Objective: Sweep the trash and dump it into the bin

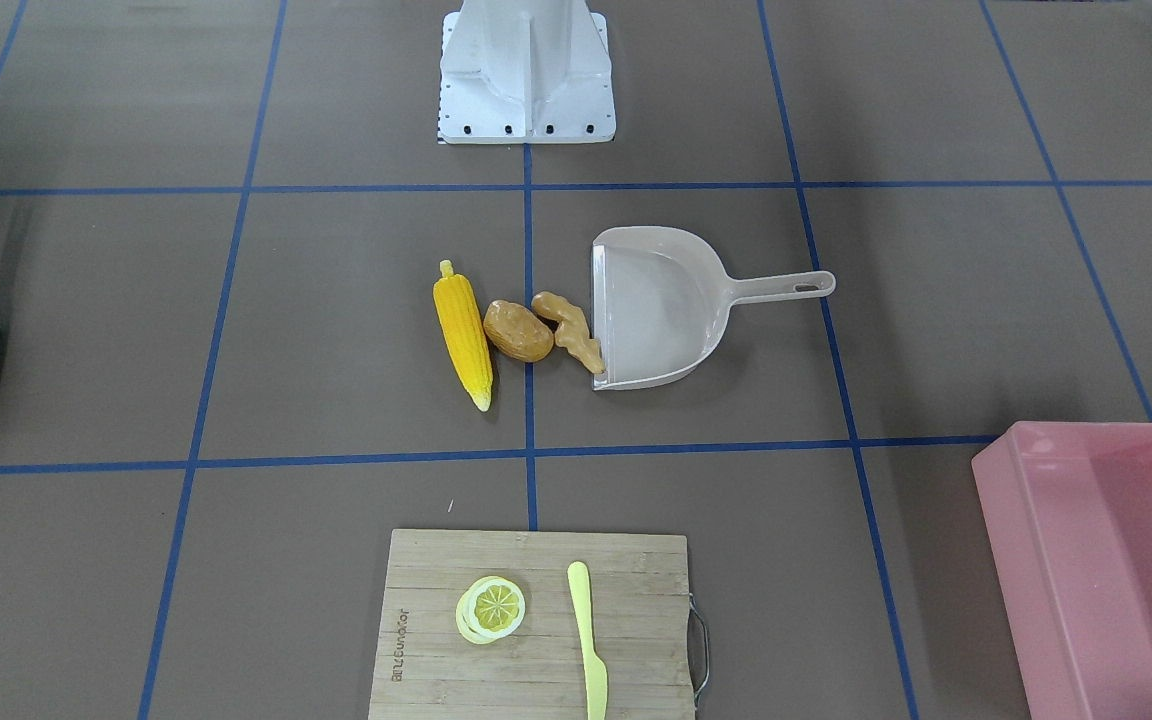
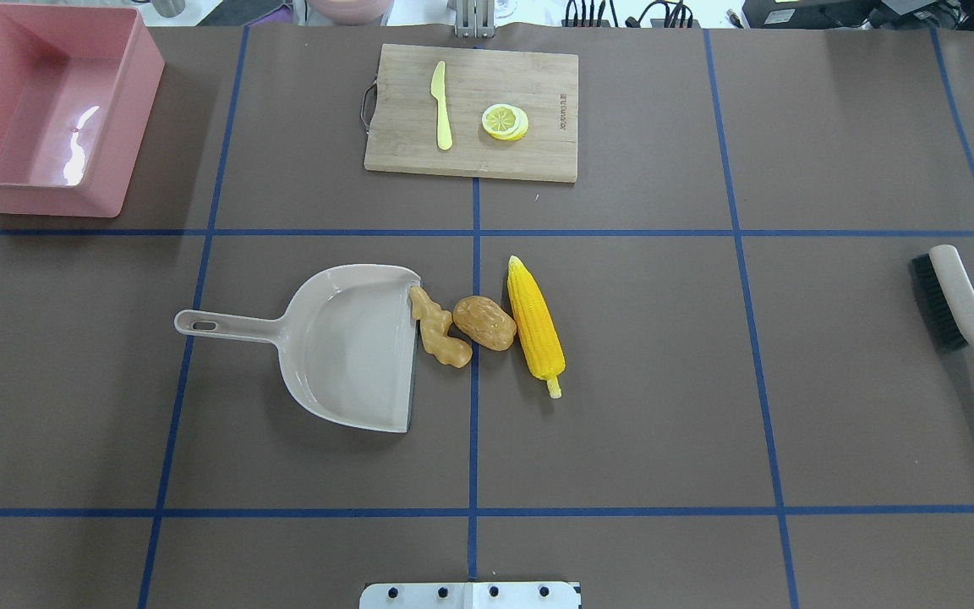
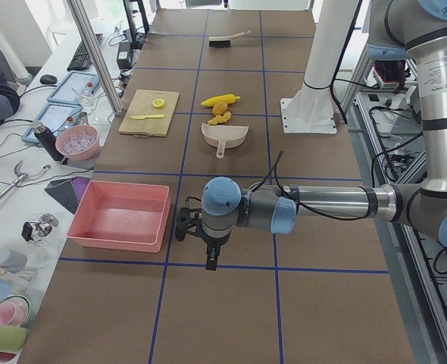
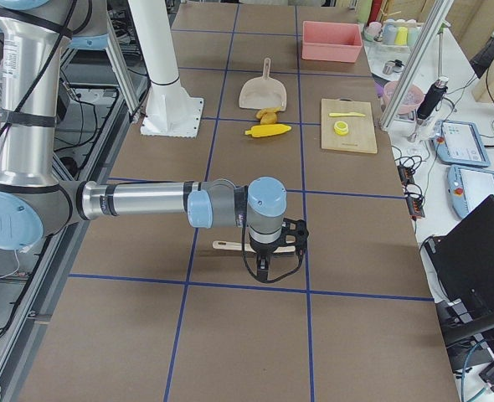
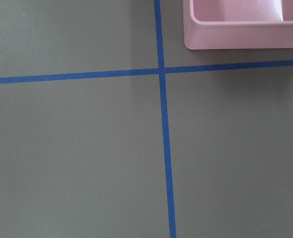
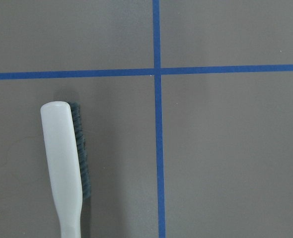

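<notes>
1. L gripper [image 3: 208,254] is hovering just beside pink bin [image 2: 39,201], far left; jaws: can't tell.
2. Mid-table, ginger [image 2: 440,331] is touching dustpan [image 2: 352,347] lip; potato [image 2: 484,322] and corn [image 2: 535,328] are lying alongside.
3. R gripper [image 4: 262,266] is hanging over brush [image 2: 956,296], far right; jaws: can't tell.

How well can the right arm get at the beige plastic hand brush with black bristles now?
Probably yes. The right pincer hangs close over the beige brush, which lies flat on the table with nothing on or beside it. Whether the pincer is open cannot be told.
</notes>
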`<state>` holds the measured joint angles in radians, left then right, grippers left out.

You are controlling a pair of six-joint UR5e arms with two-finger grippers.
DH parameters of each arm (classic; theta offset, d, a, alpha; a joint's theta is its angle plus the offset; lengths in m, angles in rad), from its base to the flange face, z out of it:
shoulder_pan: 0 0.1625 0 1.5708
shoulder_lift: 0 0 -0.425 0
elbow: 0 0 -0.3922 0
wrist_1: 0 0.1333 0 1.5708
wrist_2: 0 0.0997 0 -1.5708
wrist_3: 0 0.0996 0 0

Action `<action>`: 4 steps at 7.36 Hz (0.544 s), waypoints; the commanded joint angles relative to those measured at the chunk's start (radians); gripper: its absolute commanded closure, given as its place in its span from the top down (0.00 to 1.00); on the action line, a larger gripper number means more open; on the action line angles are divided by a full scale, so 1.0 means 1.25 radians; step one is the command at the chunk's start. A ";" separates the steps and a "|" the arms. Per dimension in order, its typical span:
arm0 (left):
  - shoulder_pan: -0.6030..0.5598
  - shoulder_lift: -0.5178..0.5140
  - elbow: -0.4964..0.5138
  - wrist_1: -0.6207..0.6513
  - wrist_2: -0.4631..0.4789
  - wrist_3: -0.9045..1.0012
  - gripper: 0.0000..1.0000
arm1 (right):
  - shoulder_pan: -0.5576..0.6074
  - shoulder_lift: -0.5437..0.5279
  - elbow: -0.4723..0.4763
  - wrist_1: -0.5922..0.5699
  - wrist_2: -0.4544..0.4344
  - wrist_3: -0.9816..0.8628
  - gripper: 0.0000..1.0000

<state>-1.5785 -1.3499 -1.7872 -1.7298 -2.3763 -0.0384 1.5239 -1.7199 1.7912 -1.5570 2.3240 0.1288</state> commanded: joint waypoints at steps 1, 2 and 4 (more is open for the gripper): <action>-0.002 0.002 -0.004 -0.004 -0.005 0.001 0.98 | 0.001 -0.001 -0.002 0.000 0.004 0.000 1.00; -0.002 0.002 0.000 0.002 0.003 0.000 0.99 | 0.001 -0.001 0.002 0.000 0.004 0.001 1.00; -0.001 0.026 -0.033 0.002 0.005 0.001 0.98 | 0.001 -0.002 0.004 0.000 0.011 0.009 1.00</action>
<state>-1.5811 -1.3275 -1.8134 -1.7282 -2.3721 -0.0367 1.5247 -1.7215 1.7928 -1.5570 2.3331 0.1369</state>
